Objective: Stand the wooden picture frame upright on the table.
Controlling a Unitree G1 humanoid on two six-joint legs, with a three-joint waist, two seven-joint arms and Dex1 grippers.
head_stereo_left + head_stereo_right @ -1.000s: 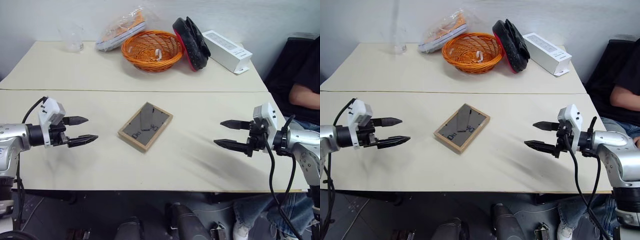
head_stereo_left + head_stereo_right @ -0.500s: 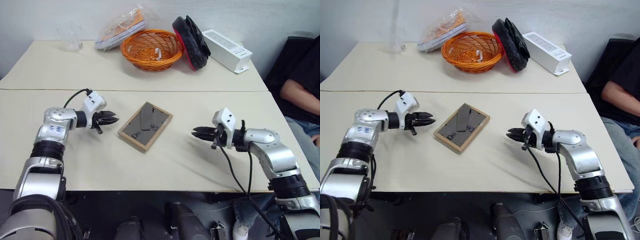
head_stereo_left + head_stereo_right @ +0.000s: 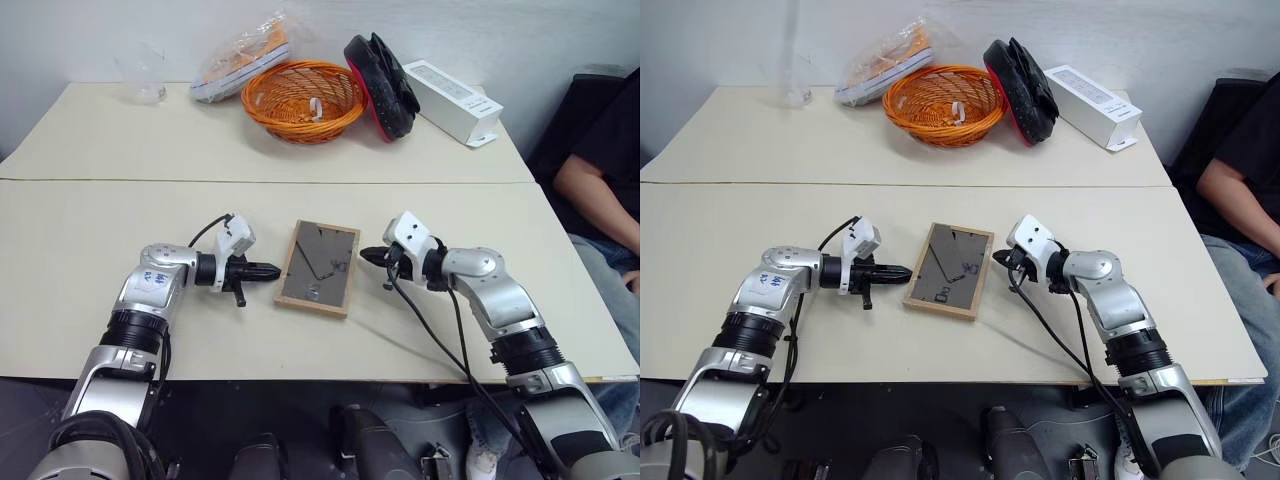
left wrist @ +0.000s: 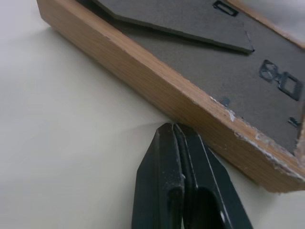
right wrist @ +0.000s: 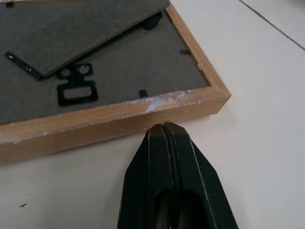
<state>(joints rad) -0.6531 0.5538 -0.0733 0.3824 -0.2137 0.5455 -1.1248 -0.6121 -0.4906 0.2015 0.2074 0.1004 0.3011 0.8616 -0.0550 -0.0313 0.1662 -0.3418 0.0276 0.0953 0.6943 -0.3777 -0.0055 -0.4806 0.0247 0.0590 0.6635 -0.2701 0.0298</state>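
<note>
Lighting: bright, even, diffuse, prob. overhead; no hard-edged shadows; table (image 3: 420, 150) evenly lit, no glare patches. Shadows: soft, short, under the arms lower centre; faint dark line along wooden picture frame (image 3: 318, 267) near edge; area below table edge at bottom dark. Upper left: clear cup (image 3: 145, 75) pale, low contrast vs wall. Head views: sharp centre, slightly softer at corners; mild bend of table edges toward frame borders; no motion blur. Wrist views: warm-lit; frame edge grain and chipped corner crisp mid-picture; left gripper (image 4: 172, 128) and right gripper (image 5: 164, 126) fingertips in focus, finger bases at bottom soft; dull sheen on black fingers.
</note>
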